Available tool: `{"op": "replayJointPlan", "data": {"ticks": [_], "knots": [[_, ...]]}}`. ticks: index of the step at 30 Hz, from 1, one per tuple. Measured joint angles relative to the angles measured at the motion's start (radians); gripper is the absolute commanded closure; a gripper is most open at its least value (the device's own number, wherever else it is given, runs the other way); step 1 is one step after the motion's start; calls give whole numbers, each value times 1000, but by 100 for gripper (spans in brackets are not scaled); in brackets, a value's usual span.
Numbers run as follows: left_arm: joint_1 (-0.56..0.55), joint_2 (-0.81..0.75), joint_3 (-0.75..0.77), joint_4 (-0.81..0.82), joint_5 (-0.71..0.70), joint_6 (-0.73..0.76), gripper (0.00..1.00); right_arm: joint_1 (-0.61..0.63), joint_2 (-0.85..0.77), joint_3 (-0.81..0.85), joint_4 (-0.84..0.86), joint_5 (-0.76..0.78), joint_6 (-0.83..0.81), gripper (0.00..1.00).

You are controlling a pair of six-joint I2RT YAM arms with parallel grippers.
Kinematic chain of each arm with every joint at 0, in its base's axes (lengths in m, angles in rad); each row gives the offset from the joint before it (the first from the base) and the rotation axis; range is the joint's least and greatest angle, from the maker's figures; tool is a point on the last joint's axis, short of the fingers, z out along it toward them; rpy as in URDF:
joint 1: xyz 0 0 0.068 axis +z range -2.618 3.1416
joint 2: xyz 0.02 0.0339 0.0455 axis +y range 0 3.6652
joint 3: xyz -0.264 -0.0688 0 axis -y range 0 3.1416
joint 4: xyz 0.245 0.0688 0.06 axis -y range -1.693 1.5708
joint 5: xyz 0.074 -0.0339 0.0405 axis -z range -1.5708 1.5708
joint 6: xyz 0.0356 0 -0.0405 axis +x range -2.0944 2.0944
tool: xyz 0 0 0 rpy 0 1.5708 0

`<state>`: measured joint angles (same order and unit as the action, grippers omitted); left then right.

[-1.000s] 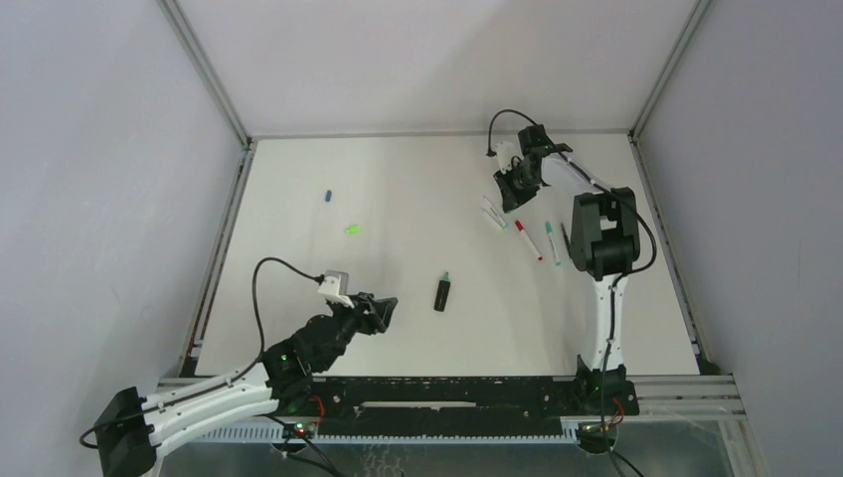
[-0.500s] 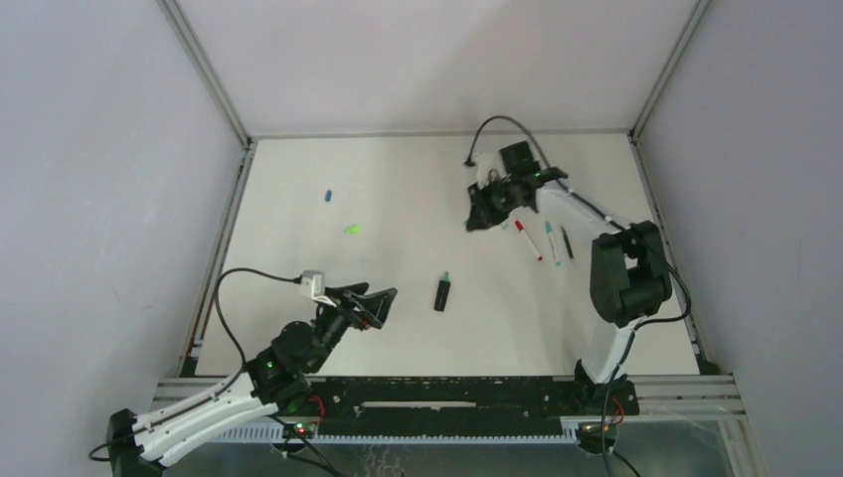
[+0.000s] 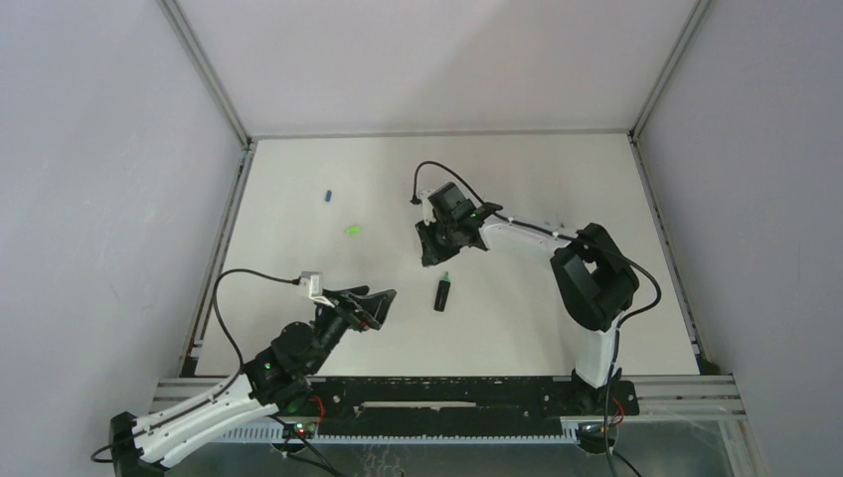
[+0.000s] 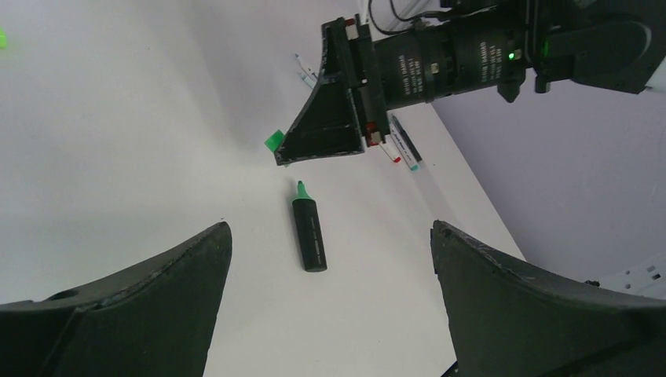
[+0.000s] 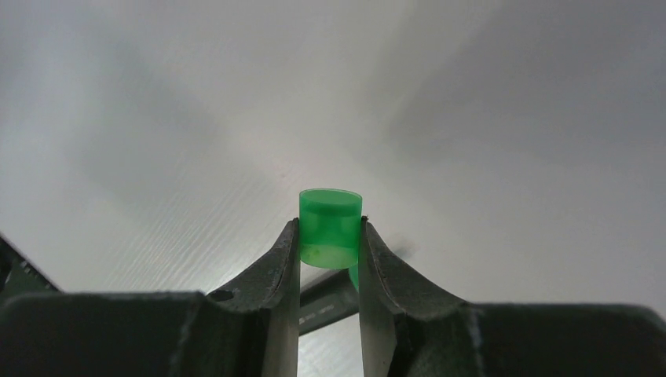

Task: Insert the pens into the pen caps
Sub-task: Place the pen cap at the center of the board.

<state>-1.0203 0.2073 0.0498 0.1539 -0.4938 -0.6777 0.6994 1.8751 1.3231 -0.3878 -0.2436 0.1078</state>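
The right hand (image 5: 330, 236) clamps the green cap (image 5: 330, 216) near the black marker (image 3: 441, 293); the left hand (image 3: 376, 302) stands apart.

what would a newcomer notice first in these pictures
A short green plastic cap, pinched in the right gripper, dominates the right wrist view. In the top view a thick black marker with a green tip lies just on the near side of that gripper, and the left gripper hangs open at the near left.

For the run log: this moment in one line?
right hand: shut on green cap | left hand: open, empty | black marker: uncapped, lying flat
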Motion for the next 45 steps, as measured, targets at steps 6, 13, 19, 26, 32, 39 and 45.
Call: {"op": "replayJointPlan", "data": {"ticks": [6,13,19,26,32,39,45], "knots": [[0,5,0,0,-1,-23,0,19,78,18,16,93,25,79],[0,35,0,0,0,-51,0,35,122,44,10,149,24,59],[0,48,0,-1,0,-72,0,37,119,64,-2,146,10,46],[0,82,0,-2,5,-105,3,11,34,66,-45,91,-33,46],[0,161,10,-10,10,-111,7,-106,-154,64,-135,-182,-195,46],[0,374,181,-68,10,-100,11,-396,-567,-170,-68,-629,-346,25],[2,640,374,-113,30,-42,12,-549,-762,-407,-38,-876,-402,23]]}}
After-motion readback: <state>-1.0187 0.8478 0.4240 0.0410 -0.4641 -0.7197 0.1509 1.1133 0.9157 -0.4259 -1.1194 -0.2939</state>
